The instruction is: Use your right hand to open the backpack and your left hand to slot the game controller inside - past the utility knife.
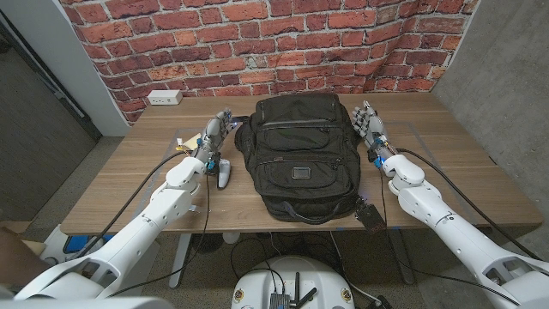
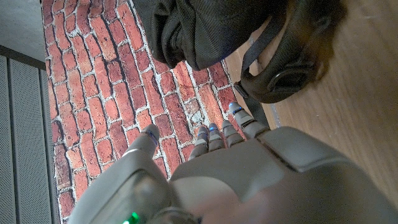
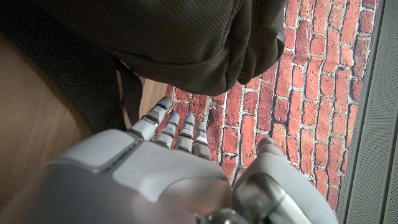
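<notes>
A black backpack (image 1: 296, 154) lies zipped shut in the middle of the wooden table (image 1: 129, 184). A white game controller (image 1: 223, 172) lies just left of it, beside my left wrist. My left hand (image 1: 214, 133) stands past the controller at the backpack's left side, fingers extended, holding nothing. My right hand (image 1: 369, 124) stands at the backpack's right side, fingers extended and empty. A small yellowish item (image 1: 183, 142), perhaps the utility knife, lies left of my left hand, partly hidden. The left wrist view shows my left hand (image 2: 249, 174) short of the backpack (image 2: 205, 31) and its strap (image 2: 280, 71). The right wrist view shows my right hand (image 3: 155, 168) beside the backpack (image 3: 174, 37).
A white socket box (image 1: 163, 97) sits at the table's back left, against the brick wall. A black tag (image 1: 371, 213) hangs off the backpack near the table's front edge. Bare wood lies to the far left and far right.
</notes>
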Motion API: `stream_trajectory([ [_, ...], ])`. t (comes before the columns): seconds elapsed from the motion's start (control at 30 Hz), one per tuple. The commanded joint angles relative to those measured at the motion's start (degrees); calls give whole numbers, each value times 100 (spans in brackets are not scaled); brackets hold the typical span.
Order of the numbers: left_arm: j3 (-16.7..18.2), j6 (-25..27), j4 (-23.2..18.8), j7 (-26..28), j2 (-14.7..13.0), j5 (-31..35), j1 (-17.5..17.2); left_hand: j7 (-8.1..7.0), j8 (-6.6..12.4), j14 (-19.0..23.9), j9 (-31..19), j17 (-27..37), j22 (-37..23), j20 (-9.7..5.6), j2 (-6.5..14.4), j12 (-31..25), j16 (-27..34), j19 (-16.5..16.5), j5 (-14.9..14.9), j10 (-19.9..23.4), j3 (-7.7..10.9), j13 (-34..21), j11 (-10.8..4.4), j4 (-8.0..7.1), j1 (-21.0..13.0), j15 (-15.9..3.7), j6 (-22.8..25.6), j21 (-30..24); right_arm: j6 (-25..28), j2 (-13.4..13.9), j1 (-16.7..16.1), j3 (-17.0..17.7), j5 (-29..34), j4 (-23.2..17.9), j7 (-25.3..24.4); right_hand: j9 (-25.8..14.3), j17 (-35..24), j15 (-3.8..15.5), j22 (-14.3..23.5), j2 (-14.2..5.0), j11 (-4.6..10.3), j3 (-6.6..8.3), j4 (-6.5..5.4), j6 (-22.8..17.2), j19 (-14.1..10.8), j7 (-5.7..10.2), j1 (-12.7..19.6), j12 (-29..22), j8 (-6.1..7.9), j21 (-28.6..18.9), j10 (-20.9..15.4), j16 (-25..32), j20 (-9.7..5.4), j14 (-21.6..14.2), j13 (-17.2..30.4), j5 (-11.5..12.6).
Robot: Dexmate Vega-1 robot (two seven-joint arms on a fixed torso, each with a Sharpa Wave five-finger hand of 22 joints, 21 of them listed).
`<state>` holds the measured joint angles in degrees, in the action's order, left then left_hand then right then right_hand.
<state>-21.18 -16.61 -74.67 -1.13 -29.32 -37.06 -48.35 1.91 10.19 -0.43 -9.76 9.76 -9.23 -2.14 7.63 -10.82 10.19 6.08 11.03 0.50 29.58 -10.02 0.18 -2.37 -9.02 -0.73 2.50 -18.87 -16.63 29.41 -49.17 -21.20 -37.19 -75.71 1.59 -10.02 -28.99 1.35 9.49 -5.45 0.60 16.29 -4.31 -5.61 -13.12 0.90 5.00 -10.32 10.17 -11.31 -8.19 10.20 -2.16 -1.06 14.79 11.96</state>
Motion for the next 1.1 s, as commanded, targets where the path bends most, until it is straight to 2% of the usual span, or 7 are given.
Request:
stream_trajectory([
  [0.03, 20, 58, -283, 58, -150, 51, -186, 6, 36, 18, -22, 7, -26, -242, 172, -40, 31, 67, 31, 62, 48, -27, -21, 24, -52, -43, 83, -18, -107, 12, -166, 9, 92, -170, -193, -10, 14, 6, 14, -73, 23, 50, 14, -68, -62, 12, 0, -36, 41, -30, -71, 47, -3, -75, -9, 45],
  [0.5, 121, 286, -895, 502, -466, 266, -481, -16, 38, 54, -21, -6, -25, -234, 174, -46, 25, 94, 28, 93, 123, -24, -29, 108, -109, -43, 108, 34, -235, 15, -102, 6, 235, -58, -245, -7, 104, 40, 14, -67, 25, 71, 36, -89, -55, 29, 6, -48, 50, -3, -89, 50, -15, -84, -77, 63],
  [1.0, 359, 950, -1977, 914, -1175, 478, -904, -72, 35, 118, -20, -17, -25, -250, 116, -52, 23, 119, 11, 135, 186, -22, -74, 241, -176, -73, 122, 105, -283, 99, -98, 42, 273, -71, -209, -4, 221, 85, 13, -93, 51, 133, 97, -93, 47, 53, 70, -48, 48, 52, -87, 34, -70, -40, -156, 78],
  [1.1, 434, 1029, -2204, 1012, -1299, 515, -1044, -100, 44, 169, -20, -21, -25, -276, 97, -69, 27, 146, 1, 200, 218, -20, -141, 314, -211, -107, 161, 141, -322, 107, -96, 58, 290, -60, -220, -4, 238, 101, 13, -91, 72, 138, 103, -92, 60, 55, 72, -47, 48, 57, -82, 32, -85, -29, -168, 78],
])
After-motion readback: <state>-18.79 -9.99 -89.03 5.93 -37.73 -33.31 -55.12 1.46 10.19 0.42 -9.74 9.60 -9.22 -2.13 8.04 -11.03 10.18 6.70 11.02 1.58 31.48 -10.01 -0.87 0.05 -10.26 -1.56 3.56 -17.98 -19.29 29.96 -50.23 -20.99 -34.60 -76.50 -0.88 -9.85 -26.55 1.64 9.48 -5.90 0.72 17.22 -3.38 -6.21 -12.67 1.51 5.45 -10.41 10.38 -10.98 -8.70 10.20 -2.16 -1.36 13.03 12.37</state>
